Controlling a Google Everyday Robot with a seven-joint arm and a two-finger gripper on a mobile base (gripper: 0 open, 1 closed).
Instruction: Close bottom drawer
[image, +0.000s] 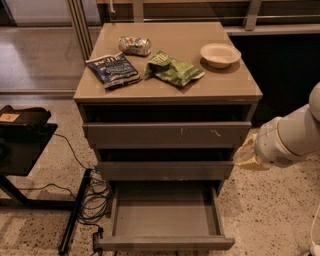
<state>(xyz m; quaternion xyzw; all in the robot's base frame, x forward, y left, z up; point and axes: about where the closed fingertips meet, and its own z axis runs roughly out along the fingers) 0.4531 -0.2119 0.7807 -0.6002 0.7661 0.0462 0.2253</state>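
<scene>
The bottom drawer of the grey-taupe cabinet is pulled far out; its shallow tray is empty and its plain front panel lies near the lower edge of the view. The middle drawer front and the top drawer front with white scratch marks are nearly shut. My gripper hangs at the cabinet's right side, level with the middle drawer, on a white arm coming from the right. It is above and to the right of the open drawer and touches nothing.
On the cabinet top lie a blue chip bag, a green chip bag, a crushed can and a white bowl. A black stand and cables are on the floor at the left.
</scene>
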